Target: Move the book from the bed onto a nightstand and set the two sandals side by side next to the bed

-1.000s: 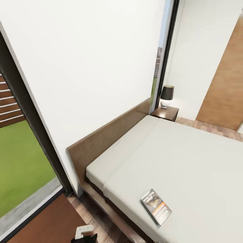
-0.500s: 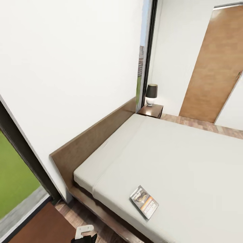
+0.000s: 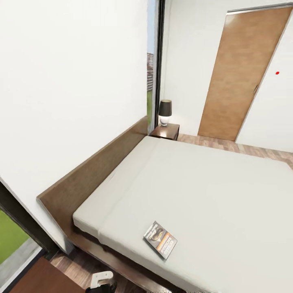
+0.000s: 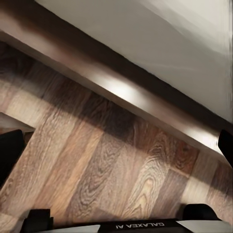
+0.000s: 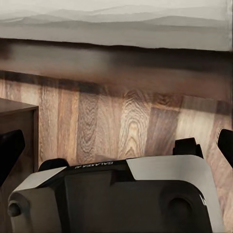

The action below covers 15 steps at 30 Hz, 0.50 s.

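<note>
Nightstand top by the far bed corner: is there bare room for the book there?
Partly: the lamp crowds the nightstand, leaving a bare front strip. The mattress is bare around the book.

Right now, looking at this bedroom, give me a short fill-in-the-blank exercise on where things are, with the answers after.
1. The book lies on the ____.
2. On the far nightstand stands a ____ with a dark shade.
3. The door in the far wall is ____, not open.
4. The floor beside the bed frame is made of ____ planks.

Missing words: bed; lamp; closed; wood
</note>
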Available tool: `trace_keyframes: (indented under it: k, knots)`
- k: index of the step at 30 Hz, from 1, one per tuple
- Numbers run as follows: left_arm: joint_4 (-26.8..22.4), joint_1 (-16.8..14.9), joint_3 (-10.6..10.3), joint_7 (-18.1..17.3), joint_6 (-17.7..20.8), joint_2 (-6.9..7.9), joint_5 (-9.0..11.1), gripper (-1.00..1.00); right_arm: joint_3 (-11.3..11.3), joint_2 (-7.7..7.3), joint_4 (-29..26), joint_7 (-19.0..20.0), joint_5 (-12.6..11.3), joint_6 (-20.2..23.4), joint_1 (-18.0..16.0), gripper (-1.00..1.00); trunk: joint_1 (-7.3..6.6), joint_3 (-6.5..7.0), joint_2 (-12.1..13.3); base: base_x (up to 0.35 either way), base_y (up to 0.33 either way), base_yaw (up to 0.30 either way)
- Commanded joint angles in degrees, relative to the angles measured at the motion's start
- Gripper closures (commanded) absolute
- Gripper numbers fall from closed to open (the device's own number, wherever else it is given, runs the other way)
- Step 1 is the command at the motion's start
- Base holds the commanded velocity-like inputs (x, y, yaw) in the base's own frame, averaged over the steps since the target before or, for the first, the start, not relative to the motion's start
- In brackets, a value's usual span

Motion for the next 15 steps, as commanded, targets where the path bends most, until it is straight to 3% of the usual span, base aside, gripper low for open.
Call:
trace_keyframes:
  k: [1, 15]
  knots:
    - [0.05, -0.03, 0.36, -0.37, -0.05, 0.00, 0.32, -1.00, -0.04, -0.02, 0.25, 0.28, -0.53, -0.03, -0.11, -1.00, -0.22, 0.08, 0.36, 0.000, 0.000, -0.271]
    - [0.05, -0.03, 0.36, -0.38, -0.05, 0.00, 0.32, -1.00, -0.04, -0.02, 0.25, 0.28, -0.53, -0.03, -0.11, -1.00, -3.29, 2.05, 5.98, 0.000, 0.000, -0.271]
